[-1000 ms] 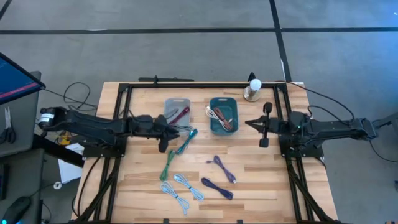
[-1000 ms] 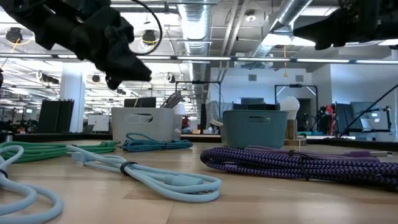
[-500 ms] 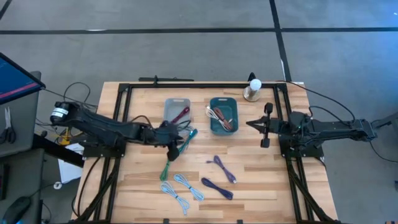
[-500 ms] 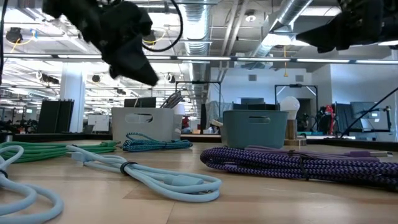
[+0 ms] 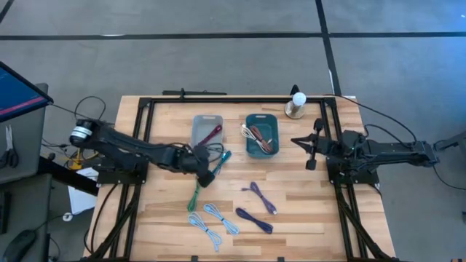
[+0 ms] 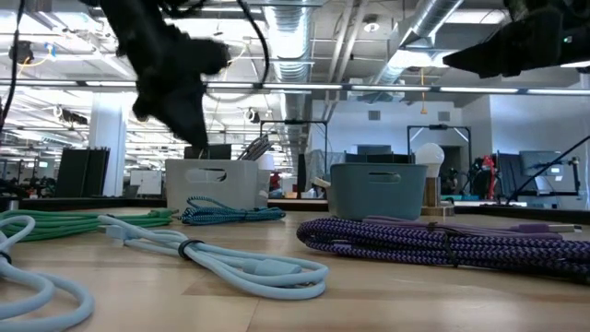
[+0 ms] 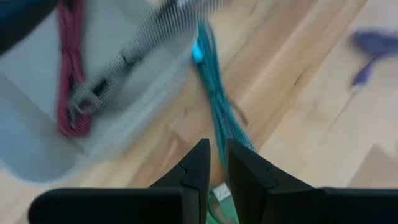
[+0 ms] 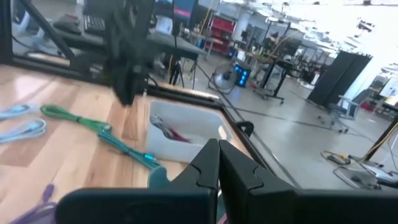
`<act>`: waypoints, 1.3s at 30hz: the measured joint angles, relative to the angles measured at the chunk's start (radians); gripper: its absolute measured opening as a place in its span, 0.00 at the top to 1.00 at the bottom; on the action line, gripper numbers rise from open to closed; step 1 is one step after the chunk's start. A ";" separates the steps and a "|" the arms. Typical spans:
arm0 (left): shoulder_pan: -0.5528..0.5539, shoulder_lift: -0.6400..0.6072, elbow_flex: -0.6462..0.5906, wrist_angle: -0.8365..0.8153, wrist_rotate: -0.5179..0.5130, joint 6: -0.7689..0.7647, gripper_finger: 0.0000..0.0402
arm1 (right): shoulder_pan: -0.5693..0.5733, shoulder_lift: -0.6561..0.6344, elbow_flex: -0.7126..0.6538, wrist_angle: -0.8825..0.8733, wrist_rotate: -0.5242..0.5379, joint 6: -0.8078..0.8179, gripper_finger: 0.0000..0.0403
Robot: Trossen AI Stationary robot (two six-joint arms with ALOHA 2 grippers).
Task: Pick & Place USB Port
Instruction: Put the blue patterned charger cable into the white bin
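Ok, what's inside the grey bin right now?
The grey bin holds a red cable with a braided grey one across it. The left gripper hovers beside it; any contents beneath the cables are hidden.

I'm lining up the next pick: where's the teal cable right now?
In the high view the teal cable lies on the table's left half, just in front of the grey bin, beside the left tool, with the green cable continuing toward the front edge.

Even, bright overhead light leaves only faint shadows on the table (image 5: 306,211), ceiling strip lights (image 6: 516,88) glare in the low view, and motion blur smears the left wrist view.
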State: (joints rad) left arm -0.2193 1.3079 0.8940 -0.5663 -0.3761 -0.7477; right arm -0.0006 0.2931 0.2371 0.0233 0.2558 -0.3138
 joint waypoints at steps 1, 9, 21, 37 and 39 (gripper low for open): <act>0.003 0.022 0.000 0.001 0.007 -0.010 0.87 | 0.000 -0.017 0.000 -0.010 0.000 0.000 1.00; 0.034 0.053 -0.001 0.092 0.070 -0.010 0.87 | 0.015 -0.118 0.001 -0.104 -0.001 0.024 1.00; 0.077 0.076 -0.001 0.177 0.175 0.097 0.77 | 0.015 -0.141 0.001 -0.139 -0.003 0.043 1.00; 0.095 0.223 0.003 0.180 0.195 0.089 0.50 | 0.015 -0.141 0.001 -0.147 0.000 0.045 1.00; 0.093 0.223 0.001 0.182 0.188 0.089 0.50 | 0.015 -0.141 0.001 -0.147 0.000 0.045 1.00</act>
State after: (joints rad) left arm -0.1261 1.5306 0.8953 -0.3848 -0.1878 -0.6590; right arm 0.0139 0.1516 0.2379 -0.1235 0.2554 -0.2684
